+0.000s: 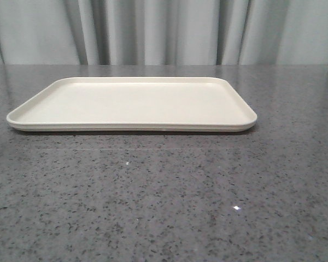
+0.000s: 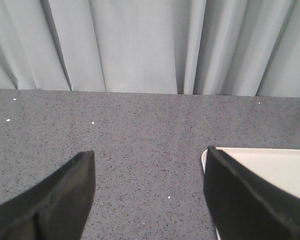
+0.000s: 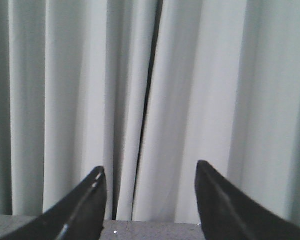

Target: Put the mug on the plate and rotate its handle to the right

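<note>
Both my grippers are hanging open, holding nothing.

My left gripper (image 2: 149, 172) is spreading its jaws over the speckled grey table (image 2: 140, 130), the cream plate (image 2: 270, 167) just behind one finger; my right gripper (image 3: 149, 192) is facing the pale curtain (image 3: 190, 90). I cannot see the mug.

plate (image 1: 132, 103): cream rectangular tray, rounded corners, low rim | flat on speckled grey table (image 1: 164, 202)

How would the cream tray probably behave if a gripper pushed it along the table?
The tray would probably slide, not tip: it lies flat and wide with only a low rim. Its smooth surface and the polished stone table suggest little grip between them. It looks stiff, likely light plastic, so an off-centre push might turn it.
</note>
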Available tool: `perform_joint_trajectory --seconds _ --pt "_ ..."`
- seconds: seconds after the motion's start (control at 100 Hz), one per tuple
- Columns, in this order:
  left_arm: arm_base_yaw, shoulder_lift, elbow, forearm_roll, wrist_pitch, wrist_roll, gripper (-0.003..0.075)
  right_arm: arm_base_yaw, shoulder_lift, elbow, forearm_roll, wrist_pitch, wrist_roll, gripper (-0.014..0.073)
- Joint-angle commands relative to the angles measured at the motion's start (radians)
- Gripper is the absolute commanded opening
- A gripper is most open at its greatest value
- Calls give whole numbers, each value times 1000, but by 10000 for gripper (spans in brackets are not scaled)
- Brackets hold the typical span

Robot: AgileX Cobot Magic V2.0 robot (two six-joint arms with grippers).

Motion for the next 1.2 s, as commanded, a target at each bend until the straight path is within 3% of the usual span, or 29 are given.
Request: perform_joint_trajectory --seconds 0.0,0.75,1.19 --pt "-1 5 -36 0 -75 4 461 -5 15 -35 0 -80 -7 435" --pt "-1 5 -36 0 -75 4 461 -5 15 -36 -1 -94 -7 435" --pt "-1 5 -81 39 11 4 461 -5 21 -38 -1 -51 -60 435"
